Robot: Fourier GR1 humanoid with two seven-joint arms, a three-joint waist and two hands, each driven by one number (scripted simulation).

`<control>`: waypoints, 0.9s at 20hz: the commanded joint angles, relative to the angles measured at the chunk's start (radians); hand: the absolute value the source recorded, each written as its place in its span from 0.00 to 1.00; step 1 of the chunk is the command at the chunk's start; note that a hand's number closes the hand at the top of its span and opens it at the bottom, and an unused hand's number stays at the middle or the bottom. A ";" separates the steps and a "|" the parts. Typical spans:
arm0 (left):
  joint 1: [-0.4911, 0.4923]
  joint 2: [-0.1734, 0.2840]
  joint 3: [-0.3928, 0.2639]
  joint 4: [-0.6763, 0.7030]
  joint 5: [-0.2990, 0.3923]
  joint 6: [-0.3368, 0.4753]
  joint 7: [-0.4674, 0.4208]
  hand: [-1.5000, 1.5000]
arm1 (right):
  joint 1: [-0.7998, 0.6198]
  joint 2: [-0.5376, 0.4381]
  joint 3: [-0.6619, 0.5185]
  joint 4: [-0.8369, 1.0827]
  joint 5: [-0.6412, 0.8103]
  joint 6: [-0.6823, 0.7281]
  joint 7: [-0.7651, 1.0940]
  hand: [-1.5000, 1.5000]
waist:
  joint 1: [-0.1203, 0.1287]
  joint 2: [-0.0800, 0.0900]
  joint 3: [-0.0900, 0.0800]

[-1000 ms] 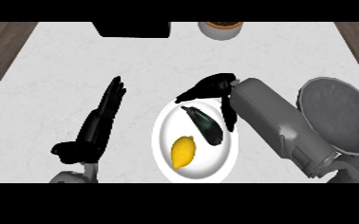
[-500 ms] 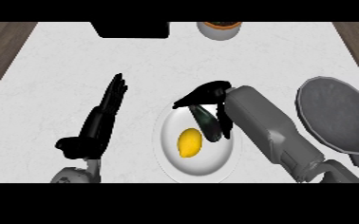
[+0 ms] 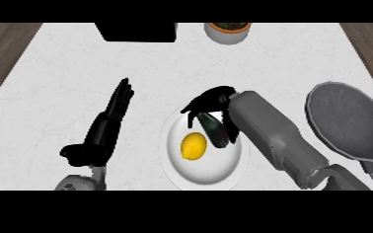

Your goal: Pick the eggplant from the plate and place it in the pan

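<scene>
Right hand (image 3: 207,101): fingers curled down over the far end of the eggplant (image 3: 216,129), grasping it. Eggplant lies on the white plate (image 3: 211,170), right of the lemon (image 3: 194,146). Pan (image 3: 346,121): far right. Left hand (image 3: 109,121): released, fingers straight.

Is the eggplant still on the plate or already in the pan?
On the plate. The eggplant lies beside the lemon, right hand over it; the pan holds nothing.

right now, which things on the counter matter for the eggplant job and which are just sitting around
For the job:
eggplant
plate
pan
right hand, over the eggplant

Just lying about:
lemon, on the same plate
pot with greenery at the far edge
black box at the far edge
left hand, resting open
</scene>
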 commanded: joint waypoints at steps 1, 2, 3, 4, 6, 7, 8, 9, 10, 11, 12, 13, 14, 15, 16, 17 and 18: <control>-0.036 0.010 0.011 -0.048 0.002 0.002 0.069 0.50 | 0.044 0.034 0.070 0.026 0.065 -0.009 -0.124 1.00 | 0.012 0.028 0.009; -0.002 0.002 0.011 0.003 -0.001 -0.008 0.005 0.50 | 0.038 0.045 0.056 0.006 0.060 0.000 -0.103 1.00 | 0.002 0.025 0.008; 0.002 -0.007 -0.010 -0.054 0.001 0.001 0.056 0.50 | 0.051 0.050 0.069 0.068 0.080 -0.059 -0.121 1.00 | 0.021 0.031 0.009; 0.000 0.010 0.005 -0.071 -0.004 0.009 0.084 0.50 | 0.064 0.037 0.070 0.038 0.083 -0.051 -0.121 1.00 | 0.009 0.025 0.009; 0.003 -0.011 -0.010 -0.029 -0.021 0.008 0.027 0.50 | 0.030 0.056 0.050 0.091 0.083 -0.069 -0.137 1.00 | 0.015 0.031 0.009; -0.014 0.004 0.025 -0.021 0.003 -0.008 0.026 0.50 | 0.074 0.034 0.055 0.040 0.089 -0.100 -0.156 1.00 | 0.000 0.026 0.008; 0.021 0.027 0.019 -0.052 0.017 -0.036 0.043 0.50 | 0.015 0.046 0.034 0.108 0.085 -0.096 -0.164 1.00 | 0.021 0.031 0.009; -0.014 -0.022 0.000 -0.017 -0.014 0.008 0.037 0.50 | 0.053 0.060 0.030 0.093 0.087 -0.139 -0.156 1.00 | 0.007 0.029 0.009; 0.036 0.011 0.028 -0.025 0.007 -0.022 -0.004 0.50 | 0.038 0.059 0.005 0.067 0.075 -0.122 -0.141 1.00 | 0.003 0.025 0.008; 0.036 -0.001 0.003 -0.033 -0.009 -0.016 0.005 0.50 | 0.025 0.040 -0.014 0.129 0.074 -0.183 -0.194 1.00 | 0.016 0.031 0.009; -0.015 -0.018 0.013 -0.016 0.000 -0.010 0.045 0.50 | 0.034 0.064 -0.025 0.091 0.076 -0.189 -0.161 1.00 | 0.001 0.026 0.009; -0.013 -0.007 0.023 -0.032 -0.017 0.003 0.038 0.50 | 0.021 0.043 -0.047 0.114 0.066 -0.197 -0.201 1.00 | 0.006 0.027 0.009; 0.031 0.009 0.023 -0.059 -0.013 -0.011 0.031 0.50 | 0.062 0.040 -0.066 0.067 0.063 -0.234 -0.149 1.00 | -0.003 0.022 0.009; 0.022 -0.040 -0.024 -0.035 -0.053 0.026 0.018 0.50 | 0.010 0.023 -0.115 0.105 0.031 -0.241 -0.181 1.00 | 0.003 0.026 0.009; 0.048 0.004 0.008 -0.083 -0.014 -0.013 0.049 0.50 | 0.042 0.002 -0.119 0.083 0.041 -0.276 -0.191 1.00 | 0.000 0.023 0.009; 0.040 -0.014 0.002 -0.072 -0.020 -0.003 0.037 0.50 | -0.016 0.020 -0.173 0.092 0.004 -0.269 -0.154 1.00 | 0.003 0.024 0.009; -0.020 -0.013 0.018 -0.032 -0.035 0.006 0.043 0.50 | -0.026 -0.016 -0.198 0.078 -0.016 -0.267 -0.186 1.00 | -0.005 0.025 0.009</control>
